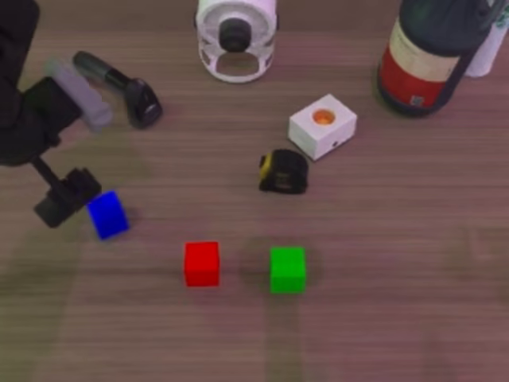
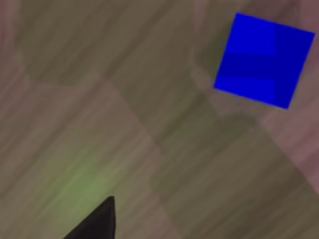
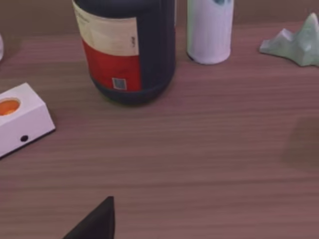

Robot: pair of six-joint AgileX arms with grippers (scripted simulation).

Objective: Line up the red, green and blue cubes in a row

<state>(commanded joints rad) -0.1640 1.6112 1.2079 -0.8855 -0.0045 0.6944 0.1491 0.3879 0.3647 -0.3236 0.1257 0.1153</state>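
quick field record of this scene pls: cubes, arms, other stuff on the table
red cube: near front centre, left of the green one
green cube: beside red, apart from it, roughly level
blue cube: off to the left, turned askew, out of line
left gripper: low beside the blue cube, not holding it
right arm: not in the top view
other: white block, tape measure, dark bottle

blue cube point(image 1: 107, 214), red cube point(image 1: 202, 263), green cube point(image 1: 287, 269)

A rendered tabletop test scene: a wood-grain table point(image 1: 398, 318) strewn with unrelated props, namely a dark bottle point(image 1: 429, 56), tape measure point(image 1: 283, 171), barcode scanner point(image 1: 127, 87) and 3 coloured cubes.
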